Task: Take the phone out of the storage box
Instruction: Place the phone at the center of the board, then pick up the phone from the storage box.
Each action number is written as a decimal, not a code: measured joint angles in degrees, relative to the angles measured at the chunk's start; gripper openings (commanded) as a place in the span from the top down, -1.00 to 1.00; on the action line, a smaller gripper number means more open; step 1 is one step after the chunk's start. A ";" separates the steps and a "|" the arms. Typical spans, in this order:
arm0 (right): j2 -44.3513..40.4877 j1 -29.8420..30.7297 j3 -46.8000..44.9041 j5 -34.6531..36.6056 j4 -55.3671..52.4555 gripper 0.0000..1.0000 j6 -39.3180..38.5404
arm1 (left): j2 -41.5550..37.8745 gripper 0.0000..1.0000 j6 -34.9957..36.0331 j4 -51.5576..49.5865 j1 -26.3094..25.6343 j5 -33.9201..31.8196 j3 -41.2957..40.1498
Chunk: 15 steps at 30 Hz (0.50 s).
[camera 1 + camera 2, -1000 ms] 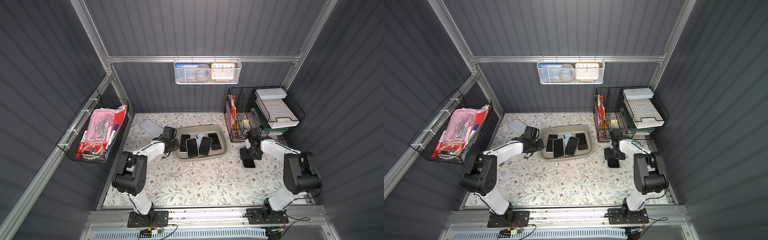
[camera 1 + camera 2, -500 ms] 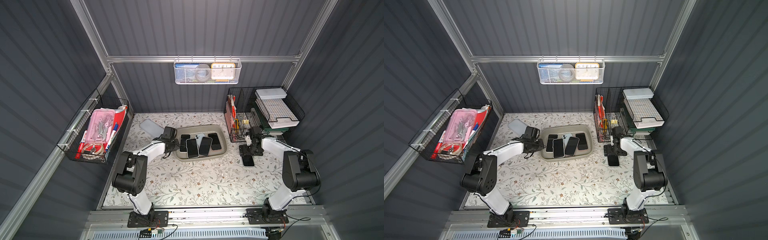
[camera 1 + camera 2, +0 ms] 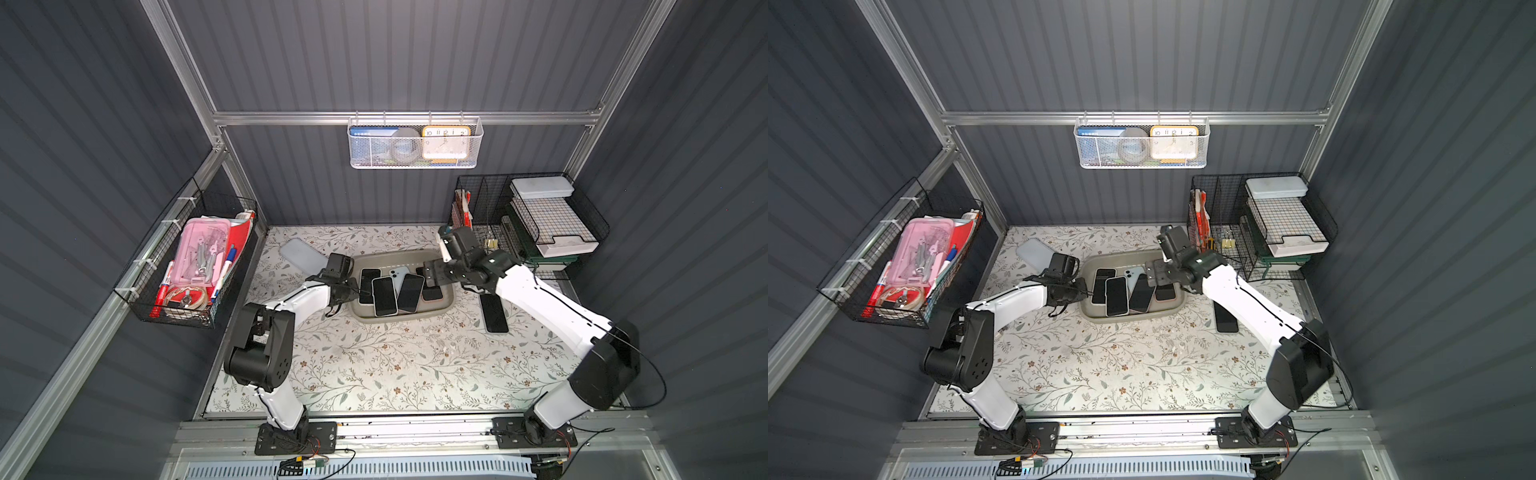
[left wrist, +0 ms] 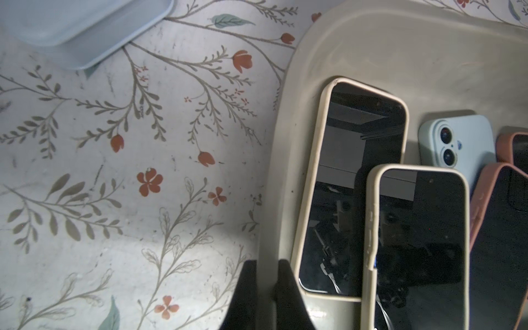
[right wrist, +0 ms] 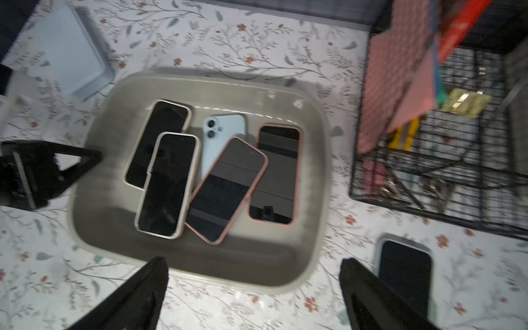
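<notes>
The storage box is a shallow grey-beige tray on the floral table, holding several phones. Two are in beige cases, one light blue phone lies face down, and two are in pink cases. A dark phone lies on the table to the right of the box. My left gripper is shut on the box's left rim. My right gripper hangs open and empty above the box's right side.
A pale bluish slab lies behind and left of the box. A black wire rack stands at the back right, close to my right arm. Wire baskets hang on the left wall and back wall.
My right gripper has opened, left the dark phone on the table, and risen leftward over the box. The left gripper has kept its hold on the rim.
</notes>
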 measured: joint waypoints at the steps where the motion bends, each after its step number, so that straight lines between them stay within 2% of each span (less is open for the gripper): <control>1: 2.19 0.98 1.60 0.24 -0.04 -0.92 1.27 | 0.00 1.00 0.00 0.02 0.00 0.00 0.00; 9: 23.61 8.63 15.89 1.92 -4.46 -0.98 8.07 | 0.00 1.00 0.00 0.11 0.00 -0.02 -0.07; 15: 30.80 11.65 20.20 1.84 -5.64 -0.98 11.61 | 0.00 1.00 0.00 0.13 0.00 0.02 -0.07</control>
